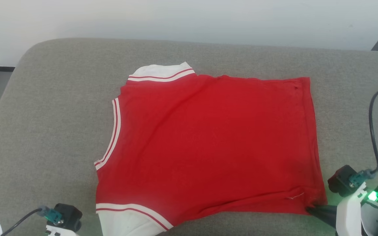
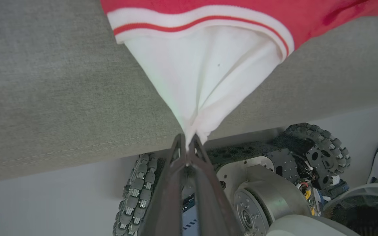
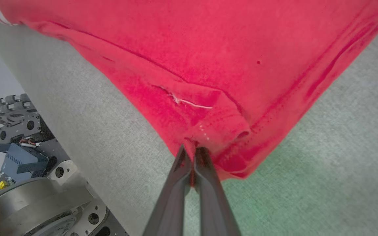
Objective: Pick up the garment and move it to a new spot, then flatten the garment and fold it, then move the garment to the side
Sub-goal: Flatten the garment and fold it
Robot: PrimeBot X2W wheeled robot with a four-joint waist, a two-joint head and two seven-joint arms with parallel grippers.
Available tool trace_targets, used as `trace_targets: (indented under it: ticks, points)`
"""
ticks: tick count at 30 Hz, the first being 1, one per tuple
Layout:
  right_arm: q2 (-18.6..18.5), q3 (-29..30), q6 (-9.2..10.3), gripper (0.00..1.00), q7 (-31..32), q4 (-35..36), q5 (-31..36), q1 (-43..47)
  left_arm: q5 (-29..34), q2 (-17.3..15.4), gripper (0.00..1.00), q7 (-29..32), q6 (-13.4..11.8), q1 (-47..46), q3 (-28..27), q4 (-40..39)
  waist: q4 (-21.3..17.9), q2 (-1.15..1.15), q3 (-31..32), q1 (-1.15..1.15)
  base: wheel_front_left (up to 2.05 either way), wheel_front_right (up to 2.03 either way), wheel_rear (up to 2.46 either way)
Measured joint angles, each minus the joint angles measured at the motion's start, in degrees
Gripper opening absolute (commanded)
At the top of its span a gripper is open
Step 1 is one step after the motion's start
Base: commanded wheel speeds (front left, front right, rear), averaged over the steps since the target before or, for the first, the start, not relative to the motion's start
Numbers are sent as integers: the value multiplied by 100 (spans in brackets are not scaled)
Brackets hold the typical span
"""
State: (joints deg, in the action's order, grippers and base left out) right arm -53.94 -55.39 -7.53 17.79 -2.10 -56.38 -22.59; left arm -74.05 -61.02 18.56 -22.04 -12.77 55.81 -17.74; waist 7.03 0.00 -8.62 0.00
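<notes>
The garment [image 1: 208,141] lies mid-frame; left gripper [image 2: 187,141] clamped on its white sleeve [image 2: 205,72], right gripper [image 3: 191,150] on its hem corner [image 3: 221,144]. Advise even, low tension to flatten without bunching.

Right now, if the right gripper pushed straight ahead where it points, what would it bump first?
The garment: the right gripper pinches its red corner, jaws shut, so more red cloth probably lies straight ahead, over the grey cushion.

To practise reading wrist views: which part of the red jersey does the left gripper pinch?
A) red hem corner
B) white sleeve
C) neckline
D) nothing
B: the left gripper is shut on the white sleeve of the red jersey, drawing it to a point.
</notes>
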Motion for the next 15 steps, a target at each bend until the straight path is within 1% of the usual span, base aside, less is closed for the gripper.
trace_targets:
  ticks: [3,7,11,13,15]
  points:
    - [-58,12,0,0,-74,122,-63,80,-12,-81,0,-11,-38,51,-18,-83,-34,0,-4,0,0,0,0]
    - [-131,197,0,0,-213,177,-68,116,89,-304,0,-47,-90,-58,-134,-242,-92,0,6,0,0,0,0]
    - [-116,453,-1,0,-294,166,4,97,422,-569,0,1,-115,-450,-312,-414,-165,0,18,0,0,0,0]
    - [-48,631,-1,0,-314,104,101,46,646,-656,0,79,-54,-715,-387,-428,-204,0,13,0,0,0,0]
    - [52,803,-1,0,-301,11,189,-25,783,-702,0,181,81,-1004,-458,-364,-246,0,0,0,0,0,0]
